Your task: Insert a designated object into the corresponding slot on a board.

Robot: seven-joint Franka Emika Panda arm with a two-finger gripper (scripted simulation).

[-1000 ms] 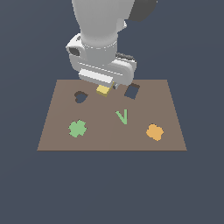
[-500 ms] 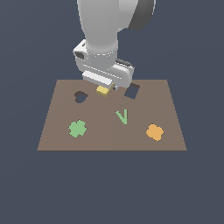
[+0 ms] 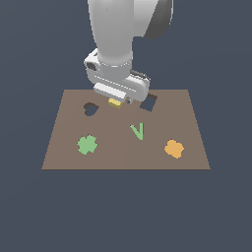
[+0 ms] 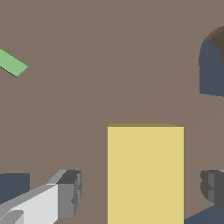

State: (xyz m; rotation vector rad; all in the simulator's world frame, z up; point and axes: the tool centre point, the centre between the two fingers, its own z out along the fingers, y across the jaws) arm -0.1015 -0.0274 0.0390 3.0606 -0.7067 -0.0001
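The mustard-yellow block lies on the brown board, on the strip between the two dark cutouts: the heart-shaped cutout is near it toward the exterior view's left, and the tilted rectangular slot is near it toward the exterior view's right. The block is outside the slot and does not touch its edge.

In the wrist view the block sits between the two fingers of the claw, with bare board showing on each side of it; the fingers stand apart and neither pad touches the block. In the exterior view the claw hangs right over the block, and the arm's white body hides part of the slot's far corner.

Farther from the block, toward the board's near edge, are a green V shape, a green clover shape and an orange blob shape, each well apart from the block.
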